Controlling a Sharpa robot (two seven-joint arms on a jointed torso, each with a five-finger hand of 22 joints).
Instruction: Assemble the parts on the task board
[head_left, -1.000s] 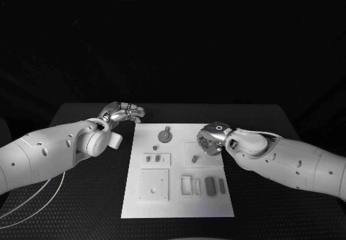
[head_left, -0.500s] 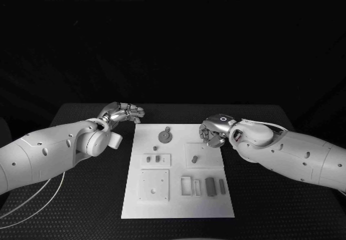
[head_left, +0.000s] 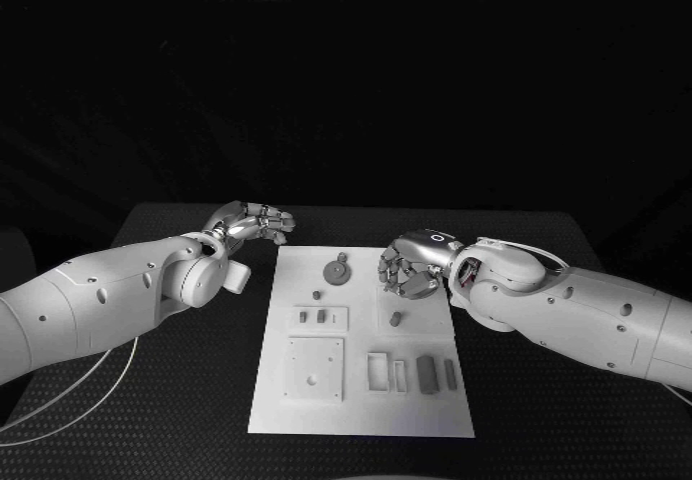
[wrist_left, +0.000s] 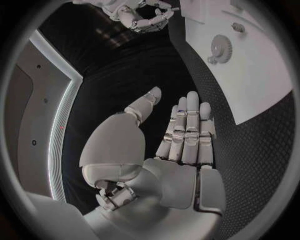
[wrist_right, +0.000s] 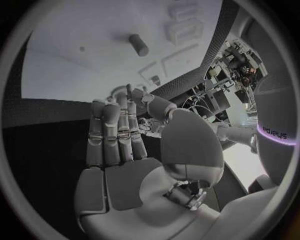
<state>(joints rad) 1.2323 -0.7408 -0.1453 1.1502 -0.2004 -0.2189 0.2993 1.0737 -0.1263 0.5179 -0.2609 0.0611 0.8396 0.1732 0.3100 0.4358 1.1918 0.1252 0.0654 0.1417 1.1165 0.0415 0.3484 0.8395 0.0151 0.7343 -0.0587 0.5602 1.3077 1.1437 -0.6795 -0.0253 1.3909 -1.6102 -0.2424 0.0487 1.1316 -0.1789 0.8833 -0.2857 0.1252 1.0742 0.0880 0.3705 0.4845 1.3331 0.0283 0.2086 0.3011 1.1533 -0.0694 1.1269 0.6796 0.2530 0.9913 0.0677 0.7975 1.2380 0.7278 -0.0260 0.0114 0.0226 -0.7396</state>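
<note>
The white task board (head_left: 361, 400) lies in the middle of the table. On it are a grey gear (head_left: 335, 272), two short pegs (head_left: 310, 317) on a small plate, a single peg (head_left: 395, 320), a square plate (head_left: 313, 368), two frames (head_left: 384, 371) and two bars (head_left: 436, 373). My right hand (head_left: 408, 268) hovers over the board's far right part, above the single peg, and holds a small peg between thumb and finger. The right wrist view shows its fingers (wrist_right: 115, 135) stretched out, with the single peg (wrist_right: 139, 44) beyond them. My left hand (head_left: 253, 222) hangs off the board's far left corner, fingers (wrist_left: 187, 130) extended, holding nothing.
The black table (head_left: 173, 400) runs round the board on all sides. A thin cable (head_left: 58, 415) loops beside my left arm. In the left wrist view the board (wrist_left: 256, 85) and gear (wrist_left: 220, 48) lie past the fingers, my right hand (wrist_left: 140, 17) beyond.
My right hand has risen off the board's right side and drifted a little toward the board's far middle. The left hand has stayed put. The camera has shifted slightly.
</note>
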